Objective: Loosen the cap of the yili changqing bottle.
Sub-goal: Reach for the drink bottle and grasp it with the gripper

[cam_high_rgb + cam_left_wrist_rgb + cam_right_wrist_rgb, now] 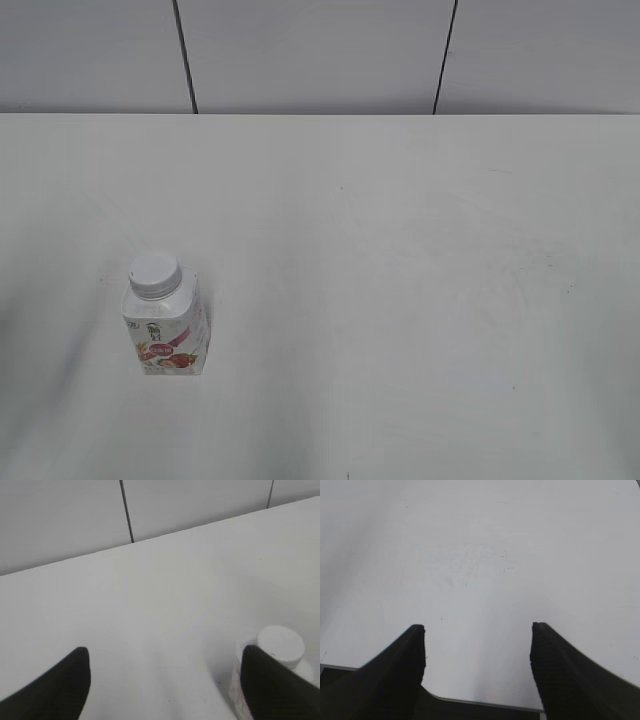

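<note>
The yili changqing bottle stands upright on the white table at the front left, with a red-pink band and fruit picture on its label. Its white ribbed cap sits on the neck. In the left wrist view the cap shows at the lower right, just beyond the right finger, and the bottle is partly hidden behind that finger. My left gripper is open and empty, with the bottle to its right. My right gripper is open and empty over bare table near the front edge. Neither gripper shows in the exterior view.
The white table runs back to a grey panelled wall. Its front edge shows just under my right gripper.
</note>
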Available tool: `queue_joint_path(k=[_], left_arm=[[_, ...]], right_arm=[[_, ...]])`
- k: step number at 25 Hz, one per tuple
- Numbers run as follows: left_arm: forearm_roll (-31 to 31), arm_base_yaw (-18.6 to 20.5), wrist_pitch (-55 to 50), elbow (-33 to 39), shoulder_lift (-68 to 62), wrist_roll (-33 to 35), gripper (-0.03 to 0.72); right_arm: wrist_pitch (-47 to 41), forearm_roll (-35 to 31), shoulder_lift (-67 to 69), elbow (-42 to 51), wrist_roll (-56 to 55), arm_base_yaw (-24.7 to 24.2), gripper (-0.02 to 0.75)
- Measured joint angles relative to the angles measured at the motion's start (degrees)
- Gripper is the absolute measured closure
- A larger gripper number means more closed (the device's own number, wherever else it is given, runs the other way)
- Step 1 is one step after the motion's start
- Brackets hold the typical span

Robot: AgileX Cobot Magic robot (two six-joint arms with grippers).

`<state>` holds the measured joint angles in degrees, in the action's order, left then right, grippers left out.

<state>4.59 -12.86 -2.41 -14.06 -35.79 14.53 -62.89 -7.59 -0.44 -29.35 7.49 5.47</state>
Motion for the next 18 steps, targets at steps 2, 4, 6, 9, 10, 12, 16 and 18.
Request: queue_joint_path(k=[2, 4, 6, 9, 10, 12, 16, 18], left_arm=[[-3.01, -1.42, -0.16, 0.05, 0.00, -4.01, 0.126], [-5.72, -2.46, -0.11, 0.12, 0.00, -9.33, 0.126], [-8.18, -3.58, 0.46, 0.97, 0.00, -15.26, 0.126], [-12.52, -5.86, 3.16, 3.16, -0.06, -20.75, 0.126], [-13.28, -6.41, 3.64, 3.80, -0.27, -22.07, 0.126], [-14.57, -7.38, 4.27, 4.82, -1.66, -26.30, 0.126], [-20.60, -7.99, 9.36, 7.12, -5.35, -33.81, 0.126], [-23.52, -7.99, 12.88, 7.53, -7.20, -35.34, 0.126]], right_arm=[[0.00, 0.00, 0.00, 0.00, 0.00, 0.00, 0.216], [0.00, 0.00, 0.00, 0.00, 0.00, 0.00, 0.216], [0.00, 0.00, 0.00, 0.00, 0.00, 0.00, 0.216], [0.00, 0.00, 0.00, 0.00, 0.00, 0.00, 0.216], [0.00, 0.00, 0.00, 0.00, 0.00, 0.00, 0.216], [0.00, 0.00, 0.00, 0.00, 0.00, 0.00, 0.216], [0.00, 0.00, 0.00, 0.00, 0.00, 0.00, 0.216], [0.00, 0.00, 0.00, 0.00, 0.00, 0.00, 0.216]])
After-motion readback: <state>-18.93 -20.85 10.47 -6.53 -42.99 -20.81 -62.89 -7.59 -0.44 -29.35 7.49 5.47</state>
